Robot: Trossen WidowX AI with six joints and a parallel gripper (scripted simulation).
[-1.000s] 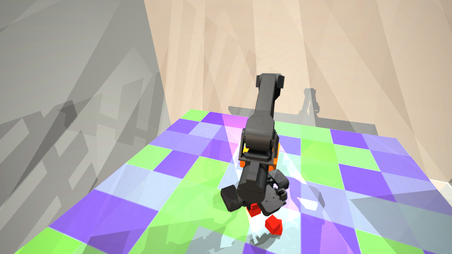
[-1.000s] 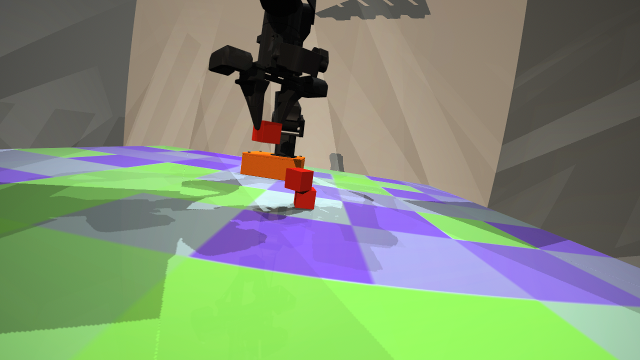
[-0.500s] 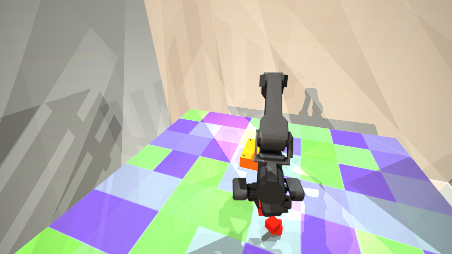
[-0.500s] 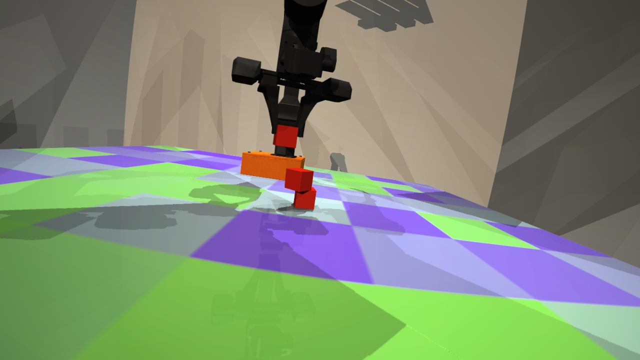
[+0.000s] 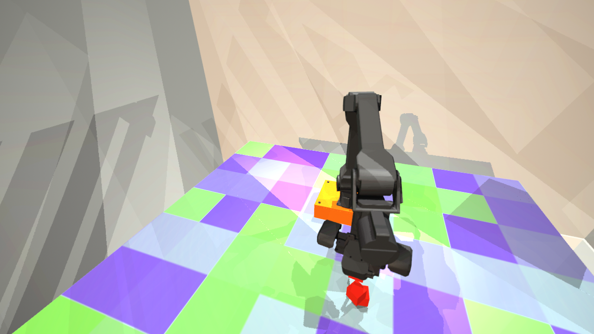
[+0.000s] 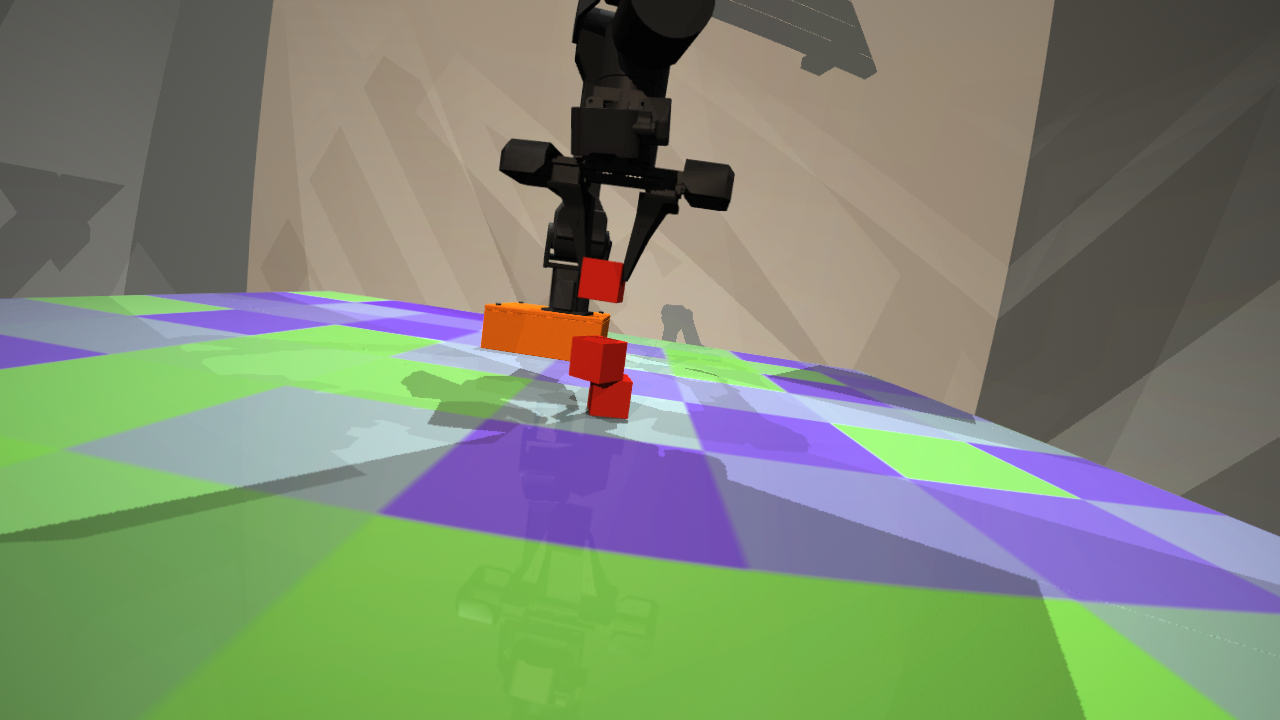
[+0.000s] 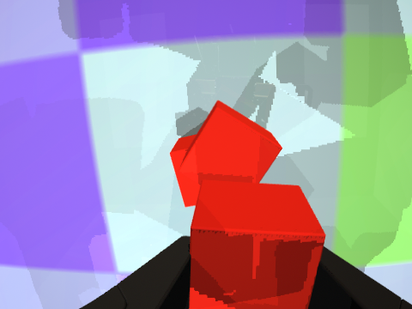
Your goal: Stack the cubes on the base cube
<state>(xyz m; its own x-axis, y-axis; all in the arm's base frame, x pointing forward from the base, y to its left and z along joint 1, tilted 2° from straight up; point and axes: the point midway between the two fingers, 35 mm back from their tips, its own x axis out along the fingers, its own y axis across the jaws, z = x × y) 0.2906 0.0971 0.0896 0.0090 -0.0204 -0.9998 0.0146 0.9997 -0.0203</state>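
Note:
The fixed red base cube (image 6: 610, 399) (image 7: 182, 180) stands on the checkered table. One loose red cube (image 6: 594, 356) (image 5: 356, 292) (image 7: 233, 148) rests on it, turned relative to it and overhanging one side; it looks level. My gripper (image 6: 605, 270) (image 7: 250, 253) is shut on the other loose red cube (image 6: 599, 280) (image 7: 257, 208) (image 5: 355, 278). It holds that cube in the air, higher than the resting cube, with a clear height gap in the exterior view. In the top view the arm hides the fingertips and most of the held cube. Much of the base cube's top is hidden in the wrist view.
The arm's orange mounting block (image 5: 332, 213) (image 6: 537, 333) stands behind the cubes in the top and exterior views. The checkered table (image 5: 166, 266) (image 6: 626, 501) carries arm shadows. A pale-edged object (image 5: 583, 245) shows at the right edge of the top view.

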